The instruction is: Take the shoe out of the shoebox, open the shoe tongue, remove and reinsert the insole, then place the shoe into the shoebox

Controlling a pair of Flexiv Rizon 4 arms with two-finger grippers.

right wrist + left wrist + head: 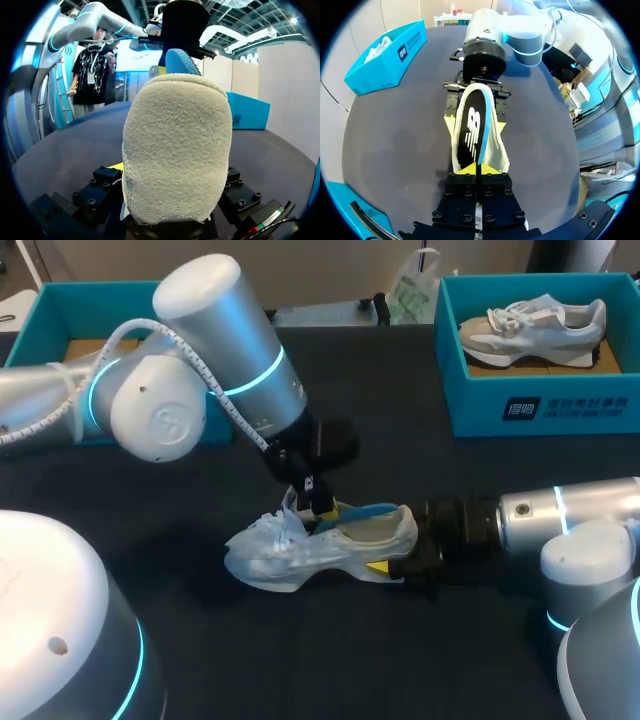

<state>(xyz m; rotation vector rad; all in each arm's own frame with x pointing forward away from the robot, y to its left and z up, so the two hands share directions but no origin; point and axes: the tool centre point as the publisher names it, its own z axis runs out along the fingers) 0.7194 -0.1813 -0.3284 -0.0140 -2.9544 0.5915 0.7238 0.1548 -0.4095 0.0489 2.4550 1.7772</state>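
Right gripper (pixel 396 546) — clamped on shoe (pixel 300 548) heel.

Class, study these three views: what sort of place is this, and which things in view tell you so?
Most likely a robot lab or demonstration bench: the left arm and right arm handle a shoe over a dark table, with the left shoebox and right shoebox behind.

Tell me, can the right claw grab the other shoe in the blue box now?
Probably not yet. The right claw is shut on the heel of the table shoe, so it is busy. The boxed shoe lies uncovered in the open blue box, though.
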